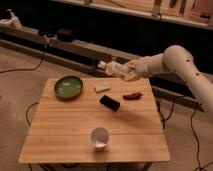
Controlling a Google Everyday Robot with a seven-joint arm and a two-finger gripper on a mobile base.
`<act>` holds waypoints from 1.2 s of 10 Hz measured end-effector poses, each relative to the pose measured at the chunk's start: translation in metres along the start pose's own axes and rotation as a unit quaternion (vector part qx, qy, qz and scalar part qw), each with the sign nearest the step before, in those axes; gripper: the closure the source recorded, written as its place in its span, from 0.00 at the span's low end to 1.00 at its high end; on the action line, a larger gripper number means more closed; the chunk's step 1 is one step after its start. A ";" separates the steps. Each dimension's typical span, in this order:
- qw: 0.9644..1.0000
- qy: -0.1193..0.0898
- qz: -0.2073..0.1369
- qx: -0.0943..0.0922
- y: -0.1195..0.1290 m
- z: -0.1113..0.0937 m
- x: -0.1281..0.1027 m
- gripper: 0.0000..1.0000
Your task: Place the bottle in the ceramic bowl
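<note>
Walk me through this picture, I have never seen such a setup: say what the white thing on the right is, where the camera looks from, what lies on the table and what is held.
The white jointed thing is a robot arm reaching in from the right. Its tip is the gripper, whose two fingers are shut on the bottle, held sideways in the air above the far edge of the wooden table. The single camera looks down on that table from its near side. On it lie the green ceramic bowl at far left, a pale flat pad, a flat black object, a small reddish-brown item, and a white cup near the front.
</note>
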 end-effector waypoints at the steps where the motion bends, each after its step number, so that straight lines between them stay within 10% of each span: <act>1: 1.000 -0.004 -0.014 -0.010 -0.002 0.022 -0.010 1.00; 9: 0.997 0.046 -0.061 -0.001 -0.072 0.151 -0.002 1.00; 12: 0.991 0.055 -0.112 -0.044 -0.054 0.197 -0.004 1.00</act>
